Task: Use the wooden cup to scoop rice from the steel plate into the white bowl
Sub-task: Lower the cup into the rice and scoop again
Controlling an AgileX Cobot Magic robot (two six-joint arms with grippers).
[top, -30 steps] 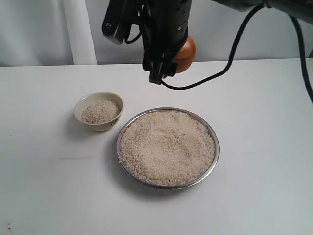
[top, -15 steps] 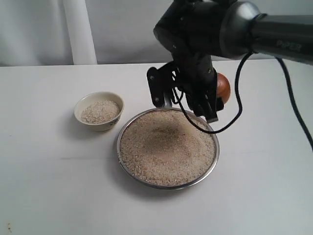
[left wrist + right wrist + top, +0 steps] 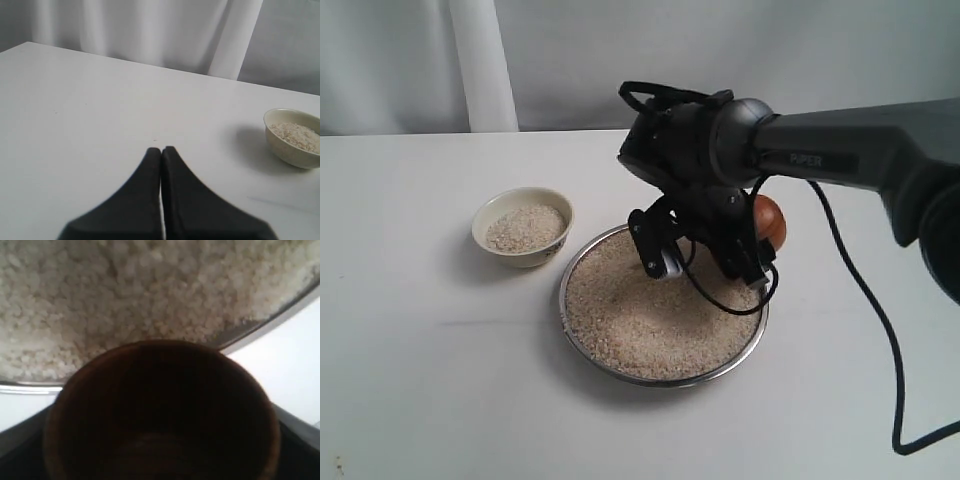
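Rice [image 3: 650, 315] fills the steel plate [image 3: 620, 372] just below the right hand [image 3: 756, 243], which is clamped on the wooden cup [image 3: 770, 220]. The cup is tilted, with its dark mouth facing upward, close to the plate's rim. The white bowl [image 3: 523, 256], part-filled with rice, sits on the table [image 3: 420, 380] beside the plate, well apart from that hand. The left hand [image 3: 161, 152] has its fingers pressed together, gripping nothing, with the bowl some way beyond its tips.

A plain white table [image 3: 420, 400] stands before a pale, softly lit curtain [image 3: 125, 30].
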